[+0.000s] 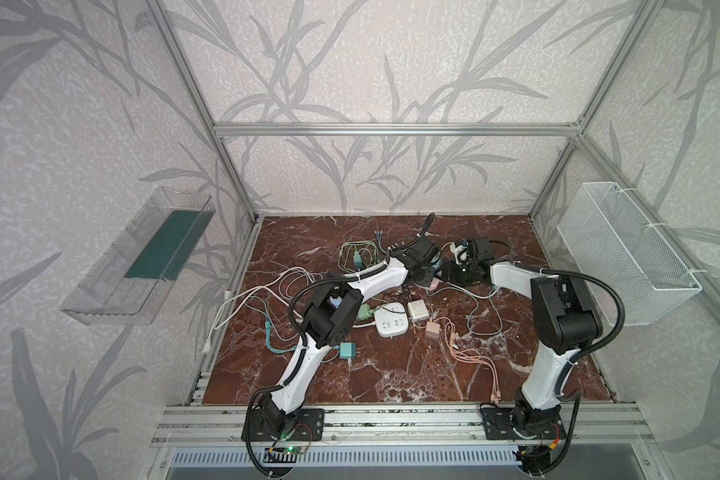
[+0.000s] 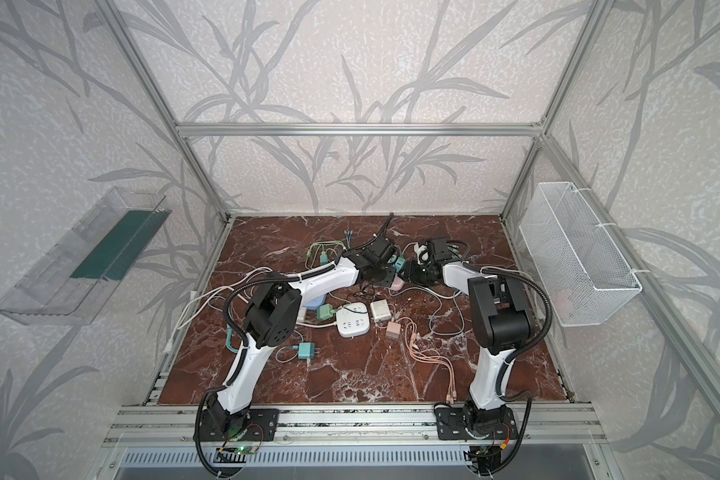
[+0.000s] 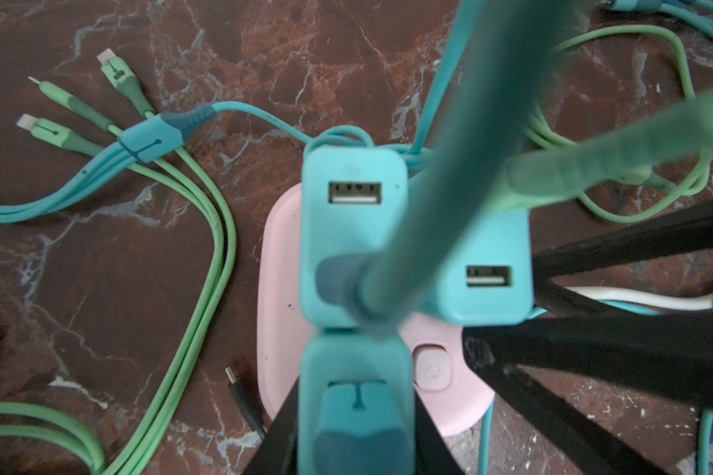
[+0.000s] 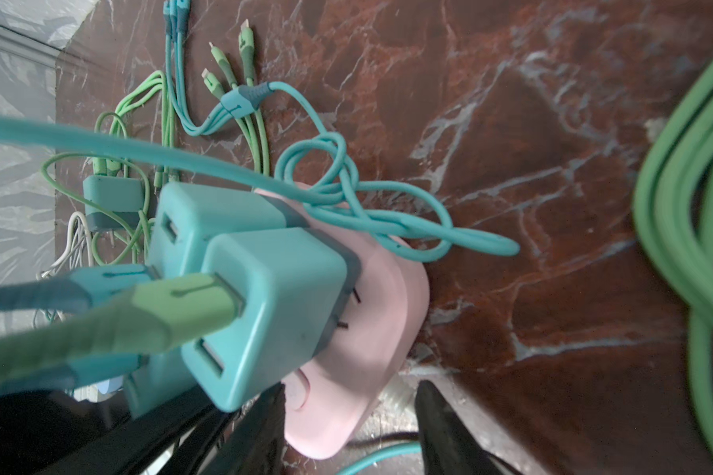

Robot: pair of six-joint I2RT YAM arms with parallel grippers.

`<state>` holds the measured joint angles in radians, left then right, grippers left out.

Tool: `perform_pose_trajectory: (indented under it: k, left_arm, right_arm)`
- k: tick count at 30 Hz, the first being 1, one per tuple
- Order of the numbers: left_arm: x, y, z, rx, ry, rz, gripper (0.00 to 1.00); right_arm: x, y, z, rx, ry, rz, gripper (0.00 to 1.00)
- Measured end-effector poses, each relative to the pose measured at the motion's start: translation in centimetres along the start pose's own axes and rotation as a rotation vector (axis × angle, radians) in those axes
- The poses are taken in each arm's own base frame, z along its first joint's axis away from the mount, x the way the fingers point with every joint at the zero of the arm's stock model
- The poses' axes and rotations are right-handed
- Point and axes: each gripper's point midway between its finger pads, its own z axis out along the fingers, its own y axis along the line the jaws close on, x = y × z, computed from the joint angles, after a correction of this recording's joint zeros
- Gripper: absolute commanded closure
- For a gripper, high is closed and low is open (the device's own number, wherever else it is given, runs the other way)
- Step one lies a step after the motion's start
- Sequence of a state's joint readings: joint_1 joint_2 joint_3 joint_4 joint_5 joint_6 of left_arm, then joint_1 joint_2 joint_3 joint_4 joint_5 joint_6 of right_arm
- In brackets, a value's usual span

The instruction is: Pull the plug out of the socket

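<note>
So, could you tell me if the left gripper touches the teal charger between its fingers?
Touching. The left wrist view shows the left gripper with fingers flush against both sides of that teal charger.

A blurred teal cable (image 3: 449, 185) runs close past the left wrist camera, covering the middle of the pink socket (image 3: 276, 288) and parts of two chargers (image 3: 355, 222) plugged into it. The plug (image 3: 355, 362) between the jaws of the left gripper (image 3: 357, 390) is cut off by the picture's edge. Seen from the right wrist, the jaws of the right gripper (image 4: 353, 390) flank the socket's end; one is half hidden behind a charger, so contact cannot be told. In both top views the socket (image 1: 434, 285) (image 2: 398, 284) is a pink sliver under the grippers, the chargers on it too small to count.
</note>
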<state>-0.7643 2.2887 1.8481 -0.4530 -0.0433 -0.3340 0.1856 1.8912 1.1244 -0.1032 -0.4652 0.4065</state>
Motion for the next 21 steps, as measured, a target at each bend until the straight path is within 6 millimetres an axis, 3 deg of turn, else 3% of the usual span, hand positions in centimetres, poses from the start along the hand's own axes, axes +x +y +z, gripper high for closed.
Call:
perform_pose_trajectory:
  k: [21]
  left_arm:
    - [0.5, -0.5, -0.7, 0.017, 0.01, -0.061, 0.76]
  right_arm:
    - [1.1, -0.3, 0.8, 0.059, 0.074, -0.127, 0.57]
